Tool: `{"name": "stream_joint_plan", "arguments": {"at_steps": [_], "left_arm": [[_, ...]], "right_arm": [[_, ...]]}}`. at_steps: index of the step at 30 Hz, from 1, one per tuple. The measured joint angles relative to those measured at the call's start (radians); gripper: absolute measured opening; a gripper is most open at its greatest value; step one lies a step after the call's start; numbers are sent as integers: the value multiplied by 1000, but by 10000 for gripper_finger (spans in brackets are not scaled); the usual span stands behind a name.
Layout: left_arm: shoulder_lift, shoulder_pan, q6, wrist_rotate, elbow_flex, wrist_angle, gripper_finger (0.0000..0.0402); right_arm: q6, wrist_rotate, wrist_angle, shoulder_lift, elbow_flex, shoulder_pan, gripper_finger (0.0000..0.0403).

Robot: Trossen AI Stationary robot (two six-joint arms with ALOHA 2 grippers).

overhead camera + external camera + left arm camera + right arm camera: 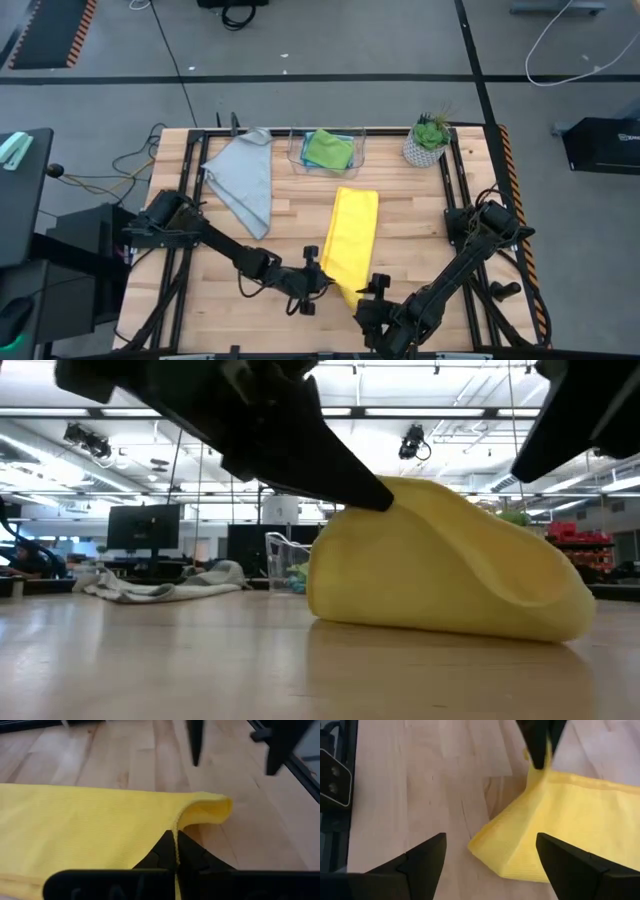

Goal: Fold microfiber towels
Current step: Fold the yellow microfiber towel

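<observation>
The yellow towel [352,232] lies as a long folded strip running from far to near in the middle of the table. My left gripper [322,274] is shut on the towel's left edge near its near end, and that edge stands raised in a hump [440,550]. My right gripper [490,838] stands open just short of the towel's near corner [485,845], touching nothing. The grey towel [245,180] lies crumpled flat at the far left. The green towel [330,150] and the light blue one [312,140] sit in a clear bin. My left gripper pinches the yellow towel's hemmed edge [175,826] between its two fingers, close to the near corner. The fingers come from the table's left, slanting down. The pinched edge is lifted and curls over [210,809], while the rest of the strip stays flat on the table.
A clear plastic bin [298,155] stands at the far middle, and a small potted plant [428,140] at the far right. Bare wood lies left and right of the yellow strip. Black frame rails run along the table's sides.
</observation>
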Motion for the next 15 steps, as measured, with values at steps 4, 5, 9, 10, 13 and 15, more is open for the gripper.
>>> {"name": "stream_joint_plan", "arguments": {"at_steps": [4, 5, 9, 10, 13, 15], "left_arm": [[0, 18, -11, 0, 0, 3, 5], [0, 22, -14, 1, 0, 7, 6], [0, 28, -18, 2, 0, 0, 5], [0, 28, -18, 2, 0, 2, 4], [0, 32, -17, 2, 0, 3, 6], [0, 38, -18, 3, 0, 1, 7]], "right_arm": [[-9, 5, 0, 1, 0, 2, 307], [-8, 5, 1, 1, 0, 2, 302], [53, -9, 1, 2, 0, -15, 264], [60, -20, 0, 2, 0, -20, 251], [56, -28, -4, 2, 0, -29, 212], [28, -29, -3, 2, 0, -27, 191]]}}
